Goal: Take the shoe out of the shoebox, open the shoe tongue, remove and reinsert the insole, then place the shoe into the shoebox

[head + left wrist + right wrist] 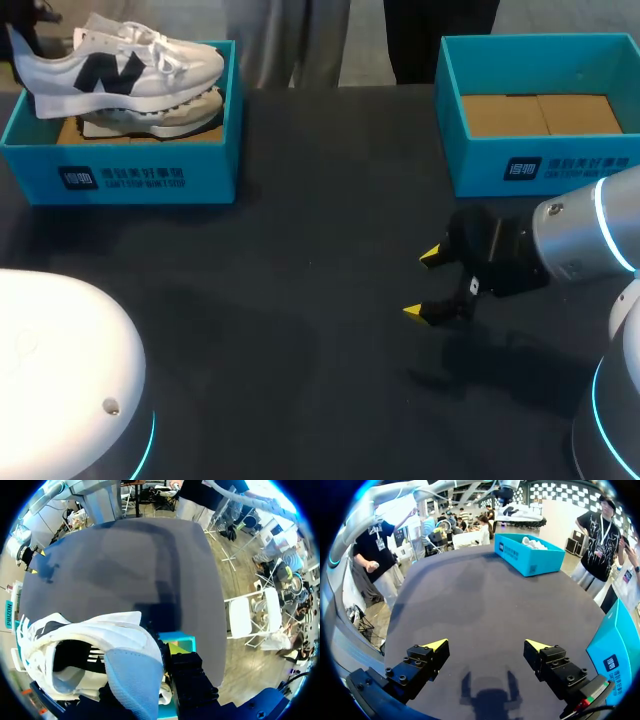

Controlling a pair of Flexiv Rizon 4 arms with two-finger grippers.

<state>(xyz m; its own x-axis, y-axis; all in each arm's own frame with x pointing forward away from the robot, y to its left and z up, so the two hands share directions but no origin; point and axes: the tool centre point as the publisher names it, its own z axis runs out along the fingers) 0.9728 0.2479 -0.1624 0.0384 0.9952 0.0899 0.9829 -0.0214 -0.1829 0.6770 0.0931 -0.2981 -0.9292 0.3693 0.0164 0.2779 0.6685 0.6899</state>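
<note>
A white sneaker (120, 65) with a dark letter on its side hangs just above the left teal shoebox (150, 175). My left gripper (22, 40) is shut on its heel at the view's far left. In the left wrist view the sneaker (100, 635) points away from my left gripper (150, 680), whose fingers pinch the pale blue heel part over the shoebox (179, 641). A second white shoe (160, 115) lies in the box under it. My right gripper (435, 285) hovers open over the table, right of middle; in its own view my right gripper (486, 645) holds nothing.
A second teal box (540, 165) with a brown cardboard floor stands at the back right, close behind my right arm. Dark tabletop (300, 330) stretches between the two boxes. My left arm's white housing (60, 370) fills the front left corner.
</note>
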